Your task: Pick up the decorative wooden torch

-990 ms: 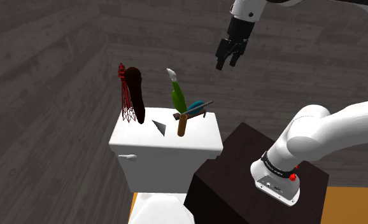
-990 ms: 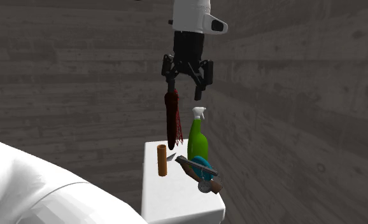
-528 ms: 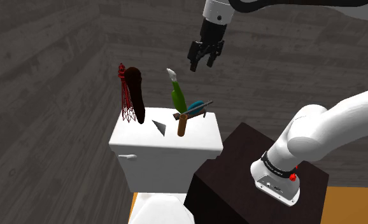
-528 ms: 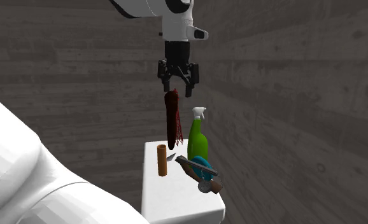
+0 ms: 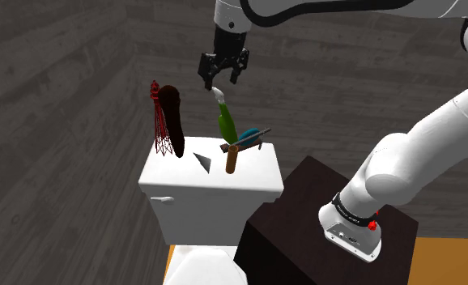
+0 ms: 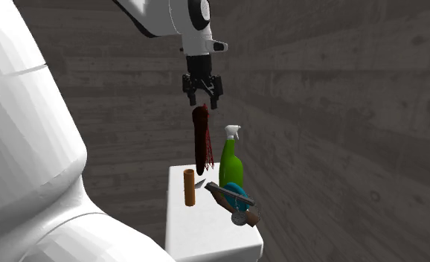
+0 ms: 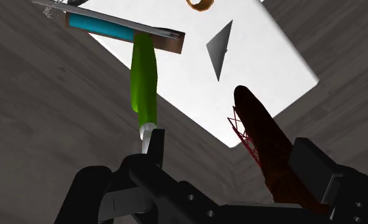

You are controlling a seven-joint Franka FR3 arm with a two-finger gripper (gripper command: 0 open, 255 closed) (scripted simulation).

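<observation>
End effector (image 5: pixel 223 80) hangs in the air above the white toilet tank lid (image 5: pixel 184 178), its two black fingers (image 7: pixel 155 144) spread apart and holding nothing. In the shoulder view it is just over the nozzle of the green spray bottle (image 5: pixel 226 123). The torch (image 5: pixel 168 118) is lower and toward that view's left. In the second exterior view the torch (image 6: pixel 203 143) is directly under the open fingers, close to them but not touching. The torch stands upright at the far corner of the lid. Its long axis is vertical, the dark rounded end points up, and red netting runs along its side. In the wrist view its top (image 7: pixel 263 144) lies nearer one finger.
</observation>
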